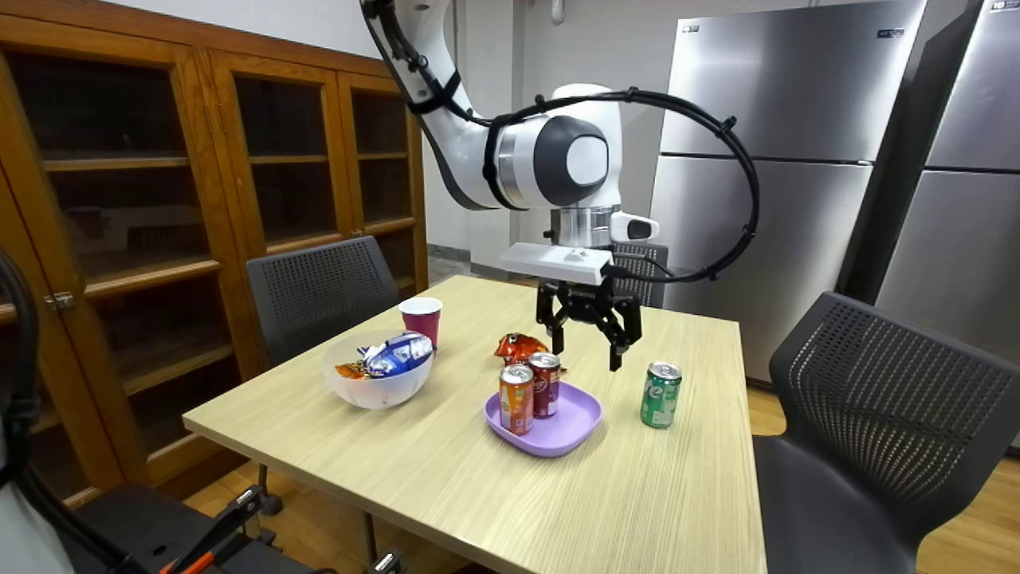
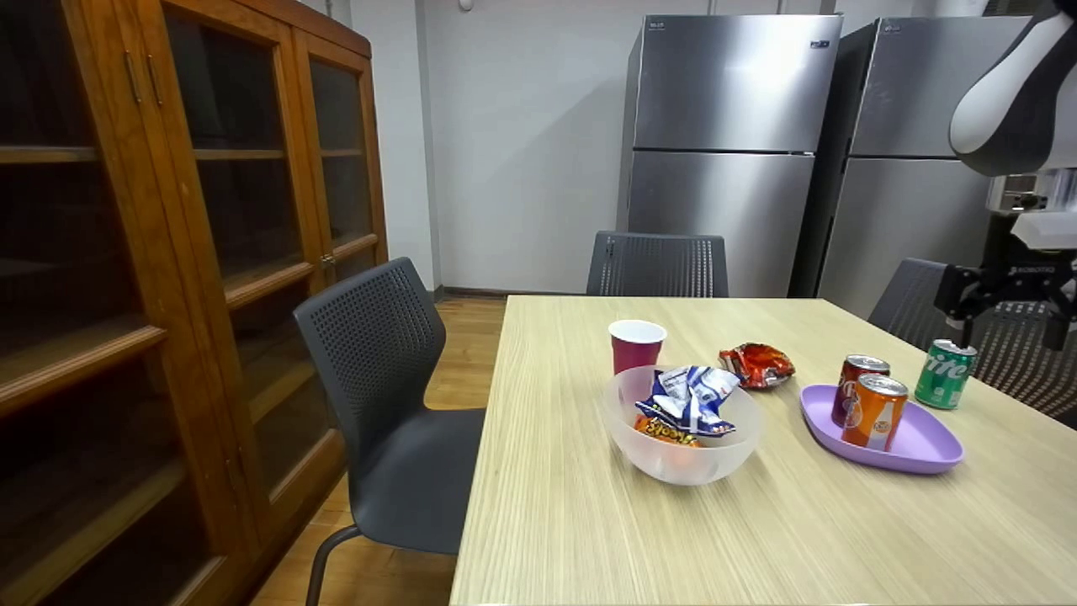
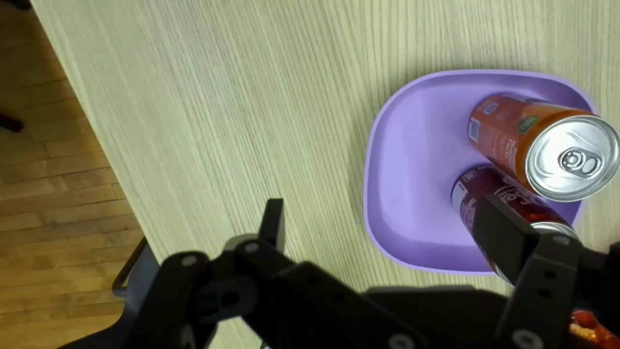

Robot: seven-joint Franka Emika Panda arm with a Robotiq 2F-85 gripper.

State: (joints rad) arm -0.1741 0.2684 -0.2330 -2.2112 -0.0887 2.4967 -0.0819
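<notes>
My gripper (image 1: 587, 352) is open and empty, pointing down above the table between the purple plate (image 1: 570, 422) and the green can (image 1: 661, 396). It also shows in an exterior view (image 2: 1010, 332) and in the wrist view (image 3: 386, 225). An orange can (image 3: 513, 131) and a dark red can (image 3: 484, 194) stand upright side by side on the plate. In the wrist view one fingertip hides part of the dark red can. The green can stands upright on the table beside the plate, also in an exterior view (image 2: 944, 376). A red-orange snack bag (image 1: 519, 348) lies behind the plate.
A translucent bowl (image 2: 686, 463) holds a blue-white packet (image 2: 690, 400) and an orange packet (image 2: 665, 429). A maroon paper cup (image 1: 422, 323) stands behind it. Dark chairs (image 1: 892, 399) surround the table (image 1: 653, 494). Wooden cabinets (image 1: 199, 239) and steel fridges (image 1: 765, 223) stand around.
</notes>
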